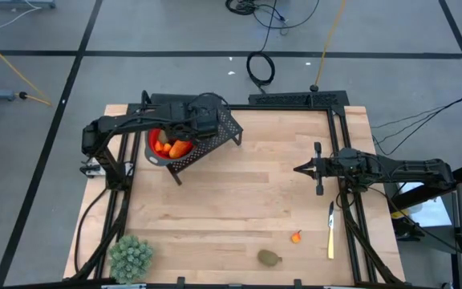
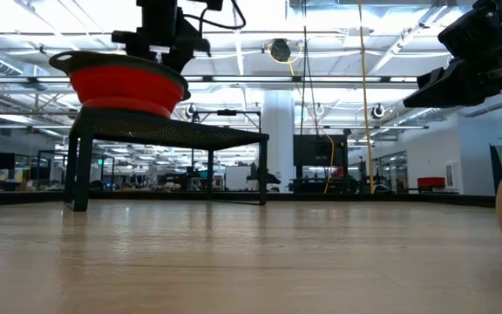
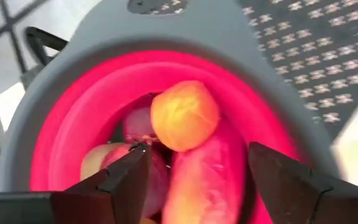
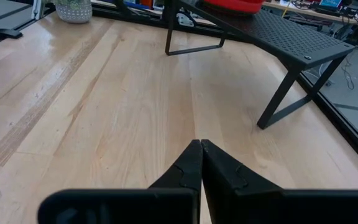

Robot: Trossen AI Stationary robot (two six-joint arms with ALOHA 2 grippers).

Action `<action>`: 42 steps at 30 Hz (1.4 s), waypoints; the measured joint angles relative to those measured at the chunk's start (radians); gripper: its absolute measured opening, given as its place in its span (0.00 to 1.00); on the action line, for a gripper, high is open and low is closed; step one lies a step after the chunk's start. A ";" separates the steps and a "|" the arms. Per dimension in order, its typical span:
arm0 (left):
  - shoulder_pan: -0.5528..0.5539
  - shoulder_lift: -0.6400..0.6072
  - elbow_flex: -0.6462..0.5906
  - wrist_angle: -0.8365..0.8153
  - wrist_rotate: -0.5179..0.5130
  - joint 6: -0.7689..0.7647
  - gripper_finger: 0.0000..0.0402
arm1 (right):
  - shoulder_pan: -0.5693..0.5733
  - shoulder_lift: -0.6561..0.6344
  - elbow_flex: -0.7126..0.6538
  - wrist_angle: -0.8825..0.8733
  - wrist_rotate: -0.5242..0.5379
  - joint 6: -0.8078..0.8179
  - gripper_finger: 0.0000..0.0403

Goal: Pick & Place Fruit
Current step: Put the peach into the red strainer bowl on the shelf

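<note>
A red bowl with a grey rim stands on a black perforated stand at the table's far left. It holds several fruit pieces, with a round orange-yellow one resting on top beside a longer red-orange piece. My left gripper hangs open just above the bowl, pointing down, with nothing between its fingers. On the table near the front edge lie a small orange-red fruit and a brownish-green oval. My right gripper waits shut above the table's right side.
A pale green spiky plant stands at the near left corner. A yellow knife-like tool lies near the right frame rail. The stand's legs reach onto bare wood at the table's middle. Black rails edge the table.
</note>
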 joint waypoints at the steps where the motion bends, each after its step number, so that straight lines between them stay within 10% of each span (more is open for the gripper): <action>1: 0.001 0.000 0.016 0.000 0.011 0.000 0.67 | 0.000 0.000 0.000 0.002 0.000 0.000 0.00; 17: -0.305 -0.002 0.211 0.086 -0.093 -0.106 0.68 | 0.000 -0.001 0.000 0.014 -0.268 0.077 0.00; 30: -0.621 -0.002 0.064 0.500 -0.238 -0.121 0.68 | 0.094 0.000 0.000 0.015 -0.550 0.171 0.00; 42: -0.655 -0.001 -0.157 0.786 -0.247 -0.081 0.68 | 0.330 0.112 0.000 0.177 -0.509 0.226 0.00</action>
